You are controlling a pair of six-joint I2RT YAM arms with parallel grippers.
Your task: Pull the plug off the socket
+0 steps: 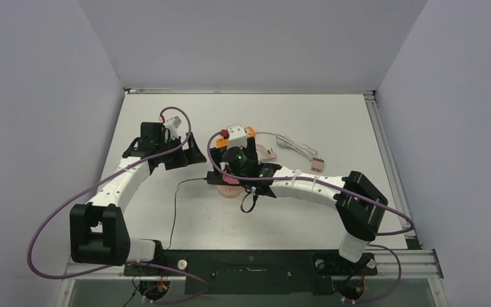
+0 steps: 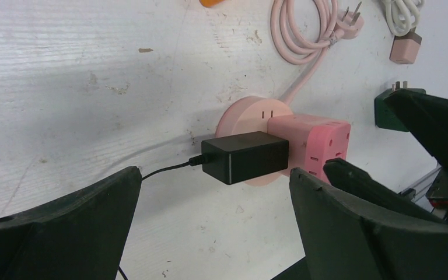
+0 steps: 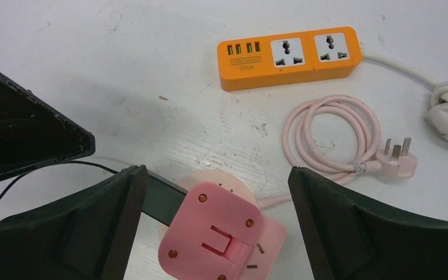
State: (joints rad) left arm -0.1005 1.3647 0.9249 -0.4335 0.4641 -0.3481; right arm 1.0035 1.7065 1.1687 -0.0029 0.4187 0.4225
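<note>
A black plug [image 2: 245, 156] sits pushed into the side of a pink cube socket [image 2: 318, 143] on a round pink base. Its thin black cord [image 1: 174, 211] trails toward the near table edge. My left gripper [image 2: 214, 181] is open, level with the plug and just short of it, holding nothing. My right gripper [image 3: 216, 170] hangs open right above the socket [image 3: 213, 230], one finger on each side and apart from it. The plug [image 3: 163, 201] pokes out past its left finger. In the top view both grippers meet around the socket [image 1: 230, 187] at mid-table.
An orange power strip [image 3: 289, 55] lies just beyond the socket. The socket's pink cable [image 3: 332, 134] is coiled to its right. A white cable with a pink adapter [image 1: 318, 164] lies further right. A dark green adapter [image 2: 388, 108] rests near the right arm.
</note>
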